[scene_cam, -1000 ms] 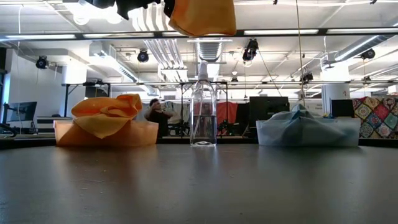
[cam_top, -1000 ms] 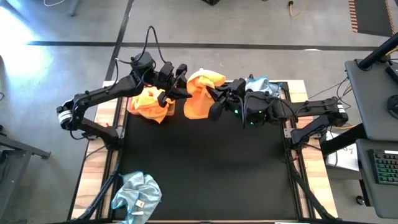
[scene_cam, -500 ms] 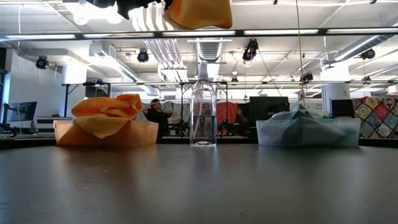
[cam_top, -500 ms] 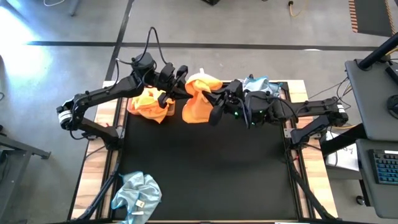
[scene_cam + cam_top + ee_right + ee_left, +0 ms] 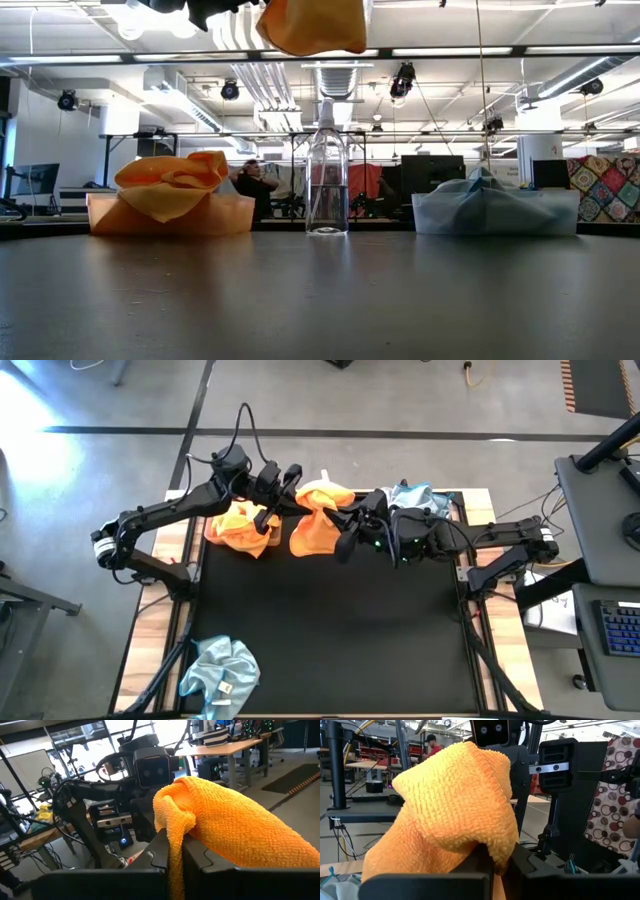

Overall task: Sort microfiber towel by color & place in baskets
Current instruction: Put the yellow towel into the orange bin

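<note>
1. Orange towel [image 5: 318, 520] hangs in the air at the table's twelve o'clock, between the baskets.
2. Left gripper [image 5: 296, 504] and right gripper [image 5: 347, 517] both pinch it, clenched on folds.
3. Soft, light, floppy: a bunched fold looks the safest place to hold.

A big open robotics lab is showing behind the table: ceiling light strips [image 5: 470, 50] and ducts [image 5: 250, 70] are running overhead. A person [image 5: 250, 185] is sitting among workbenches [image 5: 225, 747], monitors [image 5: 35, 180] and other robot rigs [image 5: 145, 770].
</note>
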Action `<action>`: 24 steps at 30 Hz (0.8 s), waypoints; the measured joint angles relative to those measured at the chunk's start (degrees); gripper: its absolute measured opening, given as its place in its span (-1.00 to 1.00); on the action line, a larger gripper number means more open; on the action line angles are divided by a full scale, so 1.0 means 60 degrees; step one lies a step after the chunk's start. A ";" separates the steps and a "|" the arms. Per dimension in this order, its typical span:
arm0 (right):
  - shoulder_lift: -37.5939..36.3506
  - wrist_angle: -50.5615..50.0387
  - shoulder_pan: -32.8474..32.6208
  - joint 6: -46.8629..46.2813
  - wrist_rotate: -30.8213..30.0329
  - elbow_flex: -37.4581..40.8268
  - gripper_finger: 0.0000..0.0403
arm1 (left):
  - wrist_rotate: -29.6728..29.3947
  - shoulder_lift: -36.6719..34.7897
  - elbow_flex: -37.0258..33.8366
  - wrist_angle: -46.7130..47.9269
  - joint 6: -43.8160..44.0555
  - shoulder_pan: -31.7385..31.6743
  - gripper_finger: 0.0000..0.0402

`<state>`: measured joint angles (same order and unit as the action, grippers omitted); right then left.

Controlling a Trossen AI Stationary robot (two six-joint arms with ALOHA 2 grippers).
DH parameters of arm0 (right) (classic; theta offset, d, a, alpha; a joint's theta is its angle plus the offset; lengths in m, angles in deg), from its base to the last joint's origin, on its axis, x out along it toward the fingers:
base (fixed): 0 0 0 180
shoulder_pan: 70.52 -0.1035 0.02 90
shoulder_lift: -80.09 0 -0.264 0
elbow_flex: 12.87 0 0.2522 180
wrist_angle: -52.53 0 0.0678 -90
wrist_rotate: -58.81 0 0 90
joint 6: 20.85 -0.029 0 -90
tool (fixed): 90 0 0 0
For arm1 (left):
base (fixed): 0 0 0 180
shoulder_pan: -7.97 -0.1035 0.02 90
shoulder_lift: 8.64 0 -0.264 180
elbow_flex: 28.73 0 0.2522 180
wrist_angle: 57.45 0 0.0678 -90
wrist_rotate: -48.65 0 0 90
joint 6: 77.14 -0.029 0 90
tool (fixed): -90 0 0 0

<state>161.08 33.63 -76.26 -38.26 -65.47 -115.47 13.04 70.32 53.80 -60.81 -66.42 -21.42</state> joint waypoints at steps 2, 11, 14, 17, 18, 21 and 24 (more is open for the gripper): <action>0.0000 0.0000 0.0000 0.0055 -0.0004 0.0000 -0.94 | 0.0000 0.0003 0.0000 0.0000 0.0000 -0.0002 -1.00; 0.0000 -0.0015 0.0000 0.0922 -0.0025 0.0000 -0.80 | 0.0000 0.0003 0.0000 0.0000 0.0036 0.0014 -1.00; 0.0000 -0.0018 0.0000 0.1004 -0.0025 0.0000 -0.63 | 0.0004 0.0003 0.0000 0.0000 0.0041 0.0032 -1.00; 0.0000 -0.0018 0.0000 0.1009 -0.0025 0.0000 -0.44 | 0.0004 0.0003 0.0000 0.0000 0.0043 0.0037 -1.00; 0.0000 -0.0018 0.0000 0.1009 -0.0025 0.0000 -0.38 | 0.0004 0.0003 0.0000 0.0000 0.0044 0.0037 -1.00; 0.0000 -0.0018 0.0000 0.1007 -0.0025 0.0000 -0.22 | 0.0007 0.0003 0.0000 0.0000 0.0044 0.0037 -1.00; 0.0000 -0.0022 0.0000 0.1006 -0.0025 0.0000 -0.08 | 0.0010 0.0003 0.0000 0.0000 0.0047 0.0039 -1.00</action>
<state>161.08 33.49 -76.26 -32.22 -65.62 -115.47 13.10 70.34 53.80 -60.81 -66.13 -21.19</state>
